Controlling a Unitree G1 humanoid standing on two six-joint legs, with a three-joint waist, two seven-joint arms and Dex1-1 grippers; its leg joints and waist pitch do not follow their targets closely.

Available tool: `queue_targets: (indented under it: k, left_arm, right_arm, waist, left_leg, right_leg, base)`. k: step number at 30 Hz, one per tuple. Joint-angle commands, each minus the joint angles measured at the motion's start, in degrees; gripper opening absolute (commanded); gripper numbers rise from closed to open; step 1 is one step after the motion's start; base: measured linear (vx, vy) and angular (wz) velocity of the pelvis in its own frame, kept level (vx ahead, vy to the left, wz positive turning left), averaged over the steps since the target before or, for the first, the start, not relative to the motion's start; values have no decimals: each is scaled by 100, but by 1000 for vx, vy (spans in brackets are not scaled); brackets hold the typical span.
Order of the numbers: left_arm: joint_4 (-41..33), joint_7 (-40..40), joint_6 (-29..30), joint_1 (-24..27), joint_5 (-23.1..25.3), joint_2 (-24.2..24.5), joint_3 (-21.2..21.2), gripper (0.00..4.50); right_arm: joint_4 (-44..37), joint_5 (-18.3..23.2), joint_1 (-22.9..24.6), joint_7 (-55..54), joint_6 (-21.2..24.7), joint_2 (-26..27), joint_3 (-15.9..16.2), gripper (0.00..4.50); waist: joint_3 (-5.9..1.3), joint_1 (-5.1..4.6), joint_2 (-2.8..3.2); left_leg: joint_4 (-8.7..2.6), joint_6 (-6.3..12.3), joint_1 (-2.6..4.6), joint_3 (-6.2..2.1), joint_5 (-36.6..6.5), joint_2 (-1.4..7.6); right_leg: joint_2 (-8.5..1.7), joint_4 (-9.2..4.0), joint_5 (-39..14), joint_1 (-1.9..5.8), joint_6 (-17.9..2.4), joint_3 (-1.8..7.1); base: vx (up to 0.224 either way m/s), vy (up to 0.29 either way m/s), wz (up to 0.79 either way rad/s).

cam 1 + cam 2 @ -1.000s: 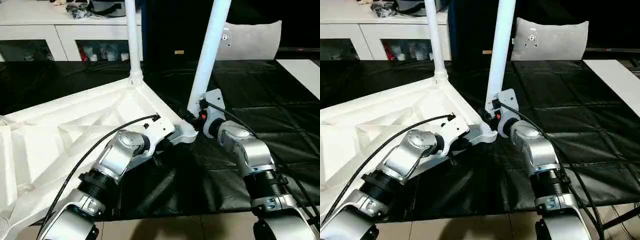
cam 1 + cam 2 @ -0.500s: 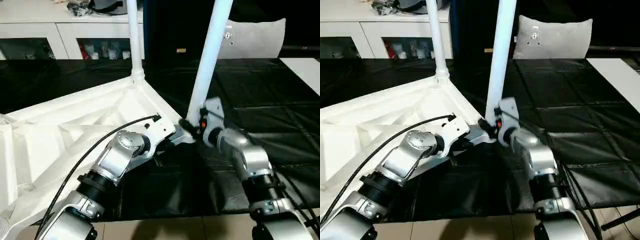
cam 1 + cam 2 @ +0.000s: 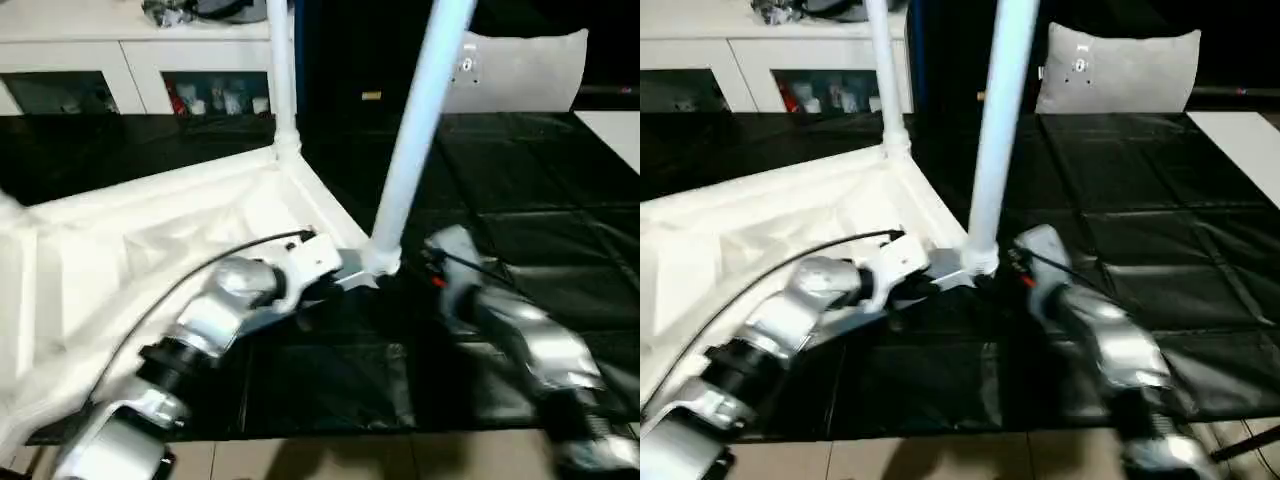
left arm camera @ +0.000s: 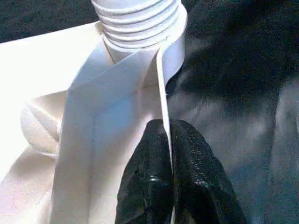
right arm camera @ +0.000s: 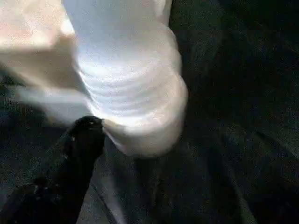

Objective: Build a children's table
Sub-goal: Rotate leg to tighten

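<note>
The children's table top (image 3: 150,240) lies upside down, ribbed side up, on the black work table. One white leg (image 3: 283,80) stands in the far corner socket. A second leg (image 3: 420,120) stands in the near corner socket (image 3: 380,262). My left gripper (image 4: 168,128) is shut on the thin white rim wall just beside that socket, below the leg's threaded end (image 4: 140,23). My right gripper (image 3: 415,268) sits low beside the near leg's base, open. One black finger (image 5: 86,135) rests against the side of the threaded base (image 5: 131,102).
The black cover (image 3: 520,200) stretches to the right and behind the legs. A white cabinet (image 3: 130,60) and a grey cushion (image 3: 520,70) stand at the back. A white board (image 3: 620,125) lies at far right. The work table's front edge meets tiled floor (image 3: 330,455).
My right gripper has let go of the near leg's base, opened and drawn back a little. The left gripper keeps its pinch on the rim. The camera has shifted.
</note>
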Motion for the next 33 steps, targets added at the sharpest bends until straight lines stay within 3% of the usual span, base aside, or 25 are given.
queue_targets:
  k: [1,3,9,17,21,30,33]
  left_arm:
    - [235,-305,-349,115,179,179,-240,0]
    - [234,-494,-505,132,174,273,-315,0]
    - [330,-1415,-1193,126,20,601,-532,0]
    - [407,-1993,-1557,59,-18,710,-685,0]
    - [429,-2156,-1666,21,-33,716,-712,0]
    - [552,-2303,-1736,-49,-50,676,-667,0]
    - [568,-2322,-1743,-53,-47,681,-667,0]
  right_arm:
    - [-200,11,-25,303,-193,-120,-25,442]
    - [-288,80,6,579,-283,-261,-38,442]
    - [-305,170,3,1707,-902,-819,172,442]
    - [-176,150,-128,2442,-1098,-898,495,442]
    - [87,99,-273,2472,-1276,-727,595,417]
    - [411,160,-415,2577,-1402,-497,603,327]
    - [443,161,-422,2577,-1432,-479,596,307]
  waist:
    - [-272,34,-55]
    - [-278,33,-34]
    - [-306,97,-47]
    - [-310,222,-67]
    - [-312,220,-75]
    - [-342,245,-52]
    - [-336,251,-36]
  left_leg:
    - [-318,295,-100,33,-660,131]
    - [-308,338,-98,34,-555,131]
    - [-262,546,-85,47,-292,156]
    - [-256,532,-66,59,-308,184]
    - [-256,454,-66,58,-381,173]
    - [-225,472,-78,57,-209,161]
    - [-233,452,-74,51,-261,162]
  right_leg:
    - [-404,-400,-617,320,-1154,244]
    - [-399,-372,-453,313,-1214,234]
    - [-402,-283,193,323,-1500,226]
    - [-415,-250,59,310,-1516,215]
    - [-426,-259,-135,309,-1475,219]
    - [-405,-208,286,325,-1532,209]
    - [-406,-214,174,327,-1513,205]
  base:
    - [0,0,0]
    - [0,0,0]
    - [0,0,0]
    - [0,0,0]
    - [0,0,0]
    - [0,0,0]
    - [0,0,0]
